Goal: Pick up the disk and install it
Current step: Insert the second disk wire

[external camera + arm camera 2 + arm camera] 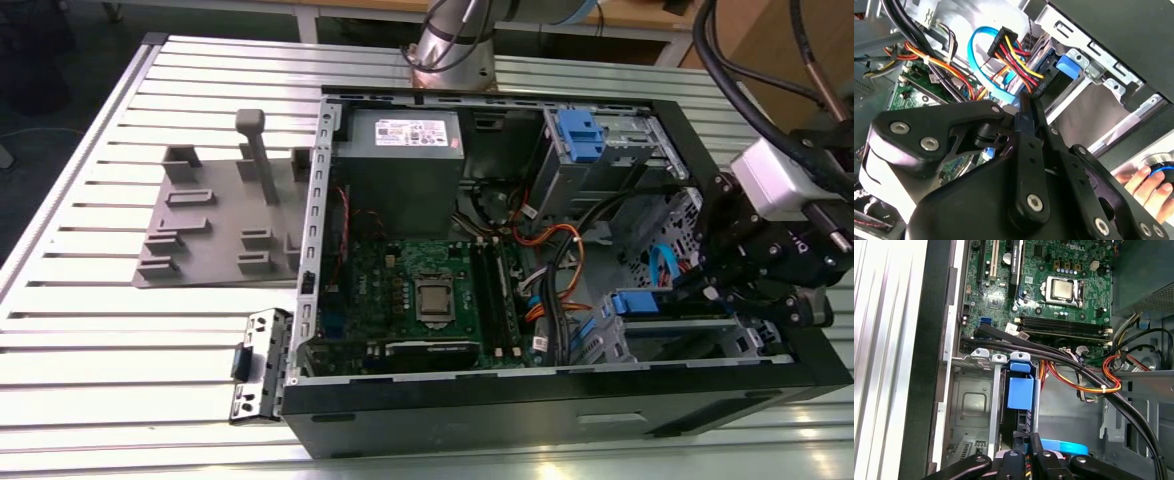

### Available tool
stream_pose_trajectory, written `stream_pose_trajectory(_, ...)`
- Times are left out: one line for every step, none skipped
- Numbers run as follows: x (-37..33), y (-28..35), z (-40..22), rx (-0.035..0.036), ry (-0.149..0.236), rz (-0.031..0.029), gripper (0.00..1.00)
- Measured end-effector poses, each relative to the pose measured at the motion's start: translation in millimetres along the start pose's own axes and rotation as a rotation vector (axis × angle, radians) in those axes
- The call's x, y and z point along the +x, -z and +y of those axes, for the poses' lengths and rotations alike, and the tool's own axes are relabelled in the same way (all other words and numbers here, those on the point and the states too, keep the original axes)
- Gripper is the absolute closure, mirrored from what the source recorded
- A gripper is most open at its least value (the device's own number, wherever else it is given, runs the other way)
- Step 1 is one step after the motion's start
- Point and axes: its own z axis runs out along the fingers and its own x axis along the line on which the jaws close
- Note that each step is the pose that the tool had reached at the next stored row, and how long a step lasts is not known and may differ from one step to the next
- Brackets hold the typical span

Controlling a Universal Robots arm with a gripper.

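Black hand closed above blue-framed disk.

A robotics lab bench: slatted aluminium table, opened computer case, grey fixture plate.

Lighting's bright but uneven from overhead. The slatted table glares nearly white along the exterior view's lower left, and the case interior falls into shadow. In the second wrist view the black end effector sits close up and soft.
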Motion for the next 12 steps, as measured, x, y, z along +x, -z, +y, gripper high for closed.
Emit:
stream_pose_trajectory(0.2,-0.2,0.0,0.0,0.0,0.0002,0.84)
stream_pose_trajectory(0.4,-0.4,0.0,0.0,0.0,0.0003,0.84)
stream_pose_trajectory(0.6,-0.8,0.0,0.0,0.0,0.0002,0.84)
stream_pose_trajectory(0.8,-1.3,-0.1,0.0,0.0,0.0002,0.84)
stream_pose_trajectory(1.0,-1.9,-0.1,0.0,0.0,0.0002,0.84)
stream_pose_trajectory(1.0,-2.1,-0.1,-0.0001,0.0,0.0003,0.84)
stream_pose_trajectory(1.0,-2.1,-0.1,0.0,0.0,0.0002,0.84)
stream_pose_trajectory(1.0,-2.1,-0.1,0.0,0.0,0.0002,0.84)
stream_pose_trajectory(1.0,-2.2,-0.1,0.0,0.0,0.0001,0.84)
stream_pose_trajectory(1.0,-2.6,-0.2,0.0001,0.0,-0.0007,0.83)
stream_pose_trajectory(1.1,-2.7,-0.2,0.0001,0.0,-0.0008,0.83)
stream_pose_trajectory(1.1,-2.7,-0.2,0.0,0.0,-0.0008,0.77)
